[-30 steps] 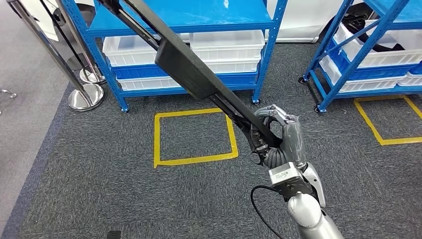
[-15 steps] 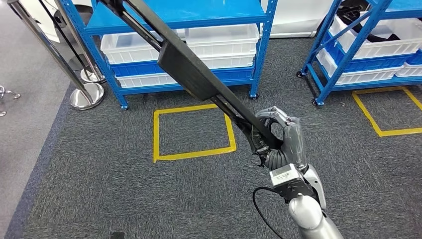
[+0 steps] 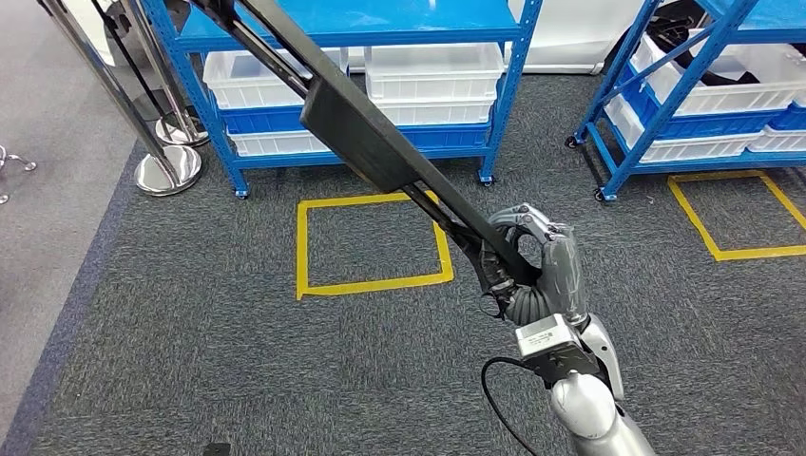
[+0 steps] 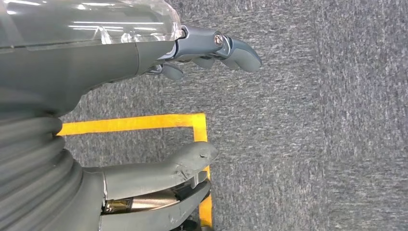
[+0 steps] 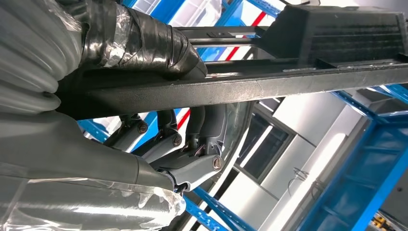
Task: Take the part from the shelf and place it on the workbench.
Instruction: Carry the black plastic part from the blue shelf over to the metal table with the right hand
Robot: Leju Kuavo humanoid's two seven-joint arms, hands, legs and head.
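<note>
A long black part [image 3: 371, 142], a bar with a flat wider block near its middle, slants from the lower middle of the head view up past the picture's top left. My right hand [image 3: 532, 271] grips its lower end, fingers wrapped round the bar. In the right wrist view the same bar [image 5: 250, 86] runs across the picture with my right hand [image 5: 159, 110] closed round it. My left hand [image 4: 192, 110] hangs over grey carpet, thumb and fingers apart, holding nothing.
A blue shelf [image 3: 513, 85] with white bins [image 3: 428, 71] stands ahead, a second blue shelf [image 3: 665, 95] at the right. Yellow tape squares [image 3: 373, 242] mark the grey carpet. Chrome stanchion posts [image 3: 166, 171] stand at the left.
The whole view has shifted a little: the shelves and floor square sit slightly differently in the picture. My right hand keeps the same hold on the part.
</note>
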